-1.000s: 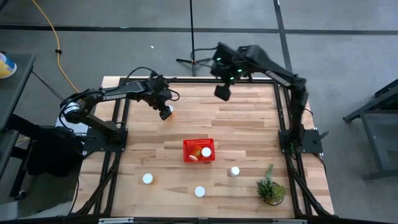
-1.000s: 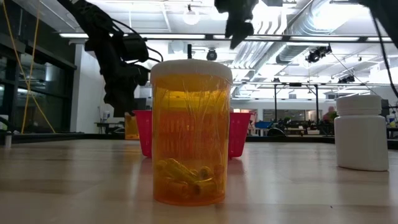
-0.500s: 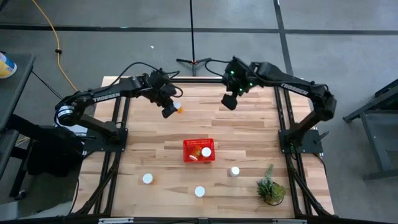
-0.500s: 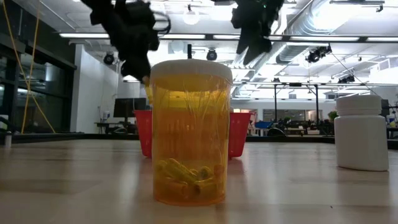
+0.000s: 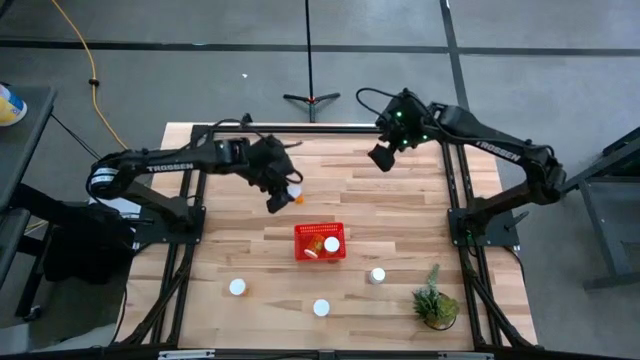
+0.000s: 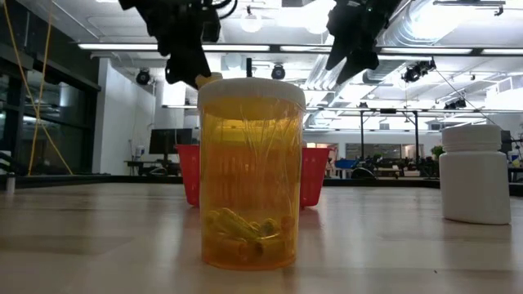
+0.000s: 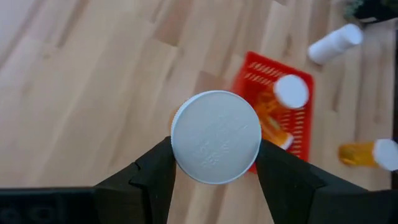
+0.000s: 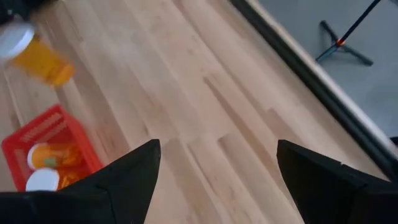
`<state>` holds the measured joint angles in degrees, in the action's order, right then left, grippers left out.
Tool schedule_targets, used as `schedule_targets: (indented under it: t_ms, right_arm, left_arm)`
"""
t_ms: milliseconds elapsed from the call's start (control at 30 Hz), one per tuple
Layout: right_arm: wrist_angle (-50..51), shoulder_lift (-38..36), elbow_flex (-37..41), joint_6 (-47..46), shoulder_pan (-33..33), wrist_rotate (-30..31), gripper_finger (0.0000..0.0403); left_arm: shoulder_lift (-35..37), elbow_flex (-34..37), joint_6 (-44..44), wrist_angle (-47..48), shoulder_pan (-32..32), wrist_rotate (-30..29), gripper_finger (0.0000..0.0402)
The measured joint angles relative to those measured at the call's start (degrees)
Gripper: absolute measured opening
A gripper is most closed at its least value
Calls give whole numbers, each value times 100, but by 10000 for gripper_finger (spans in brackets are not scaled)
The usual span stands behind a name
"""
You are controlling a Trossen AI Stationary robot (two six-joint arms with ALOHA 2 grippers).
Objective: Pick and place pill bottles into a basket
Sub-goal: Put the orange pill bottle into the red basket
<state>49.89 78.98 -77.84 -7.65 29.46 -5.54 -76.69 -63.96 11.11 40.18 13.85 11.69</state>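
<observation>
My left gripper is shut on an orange pill bottle with a white cap, lifted above the table just far-left of the red basket. The bottle also shows in the right wrist view. The basket holds two bottles. Three more bottles stand on the table: one near left, one near middle, and a white one right of the basket. My right gripper is open and empty, high over the table's far right part. My left gripper pinches the bottle's round white cap by its rim, one finger on each side. The fingers come from above, slanting down. The bottle is lifted clear of the table and tilted, its orange body reaching beyond the fingertips.
A small green potted plant stands at the near right corner. In the low view an orange bottle stands close to the camera, with the white bottle to its right. Bare wood lies between the basket and the far edge.
My left gripper has risen higher with the orange bottle and carried it toward the basket. My right gripper has gone toward the table's right edge, staying high.
</observation>
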Motion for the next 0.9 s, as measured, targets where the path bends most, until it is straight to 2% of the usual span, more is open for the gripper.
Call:
schedule_targets:
  t_ms: [167,500,900]
  right_arm:
    - [-44,-4,0,186,21,-97,312]
    - [490,-28,0,531,24,-38,312]
    - [413,-32,0,784,132,-154,312]
  left_arm:
    - [-2,0,413,-138,-463,-310,236]
    - [-42,0,1163,-351,-1096,-750,236]
    - [-352,1,1806,-867,-1604,-914,236]
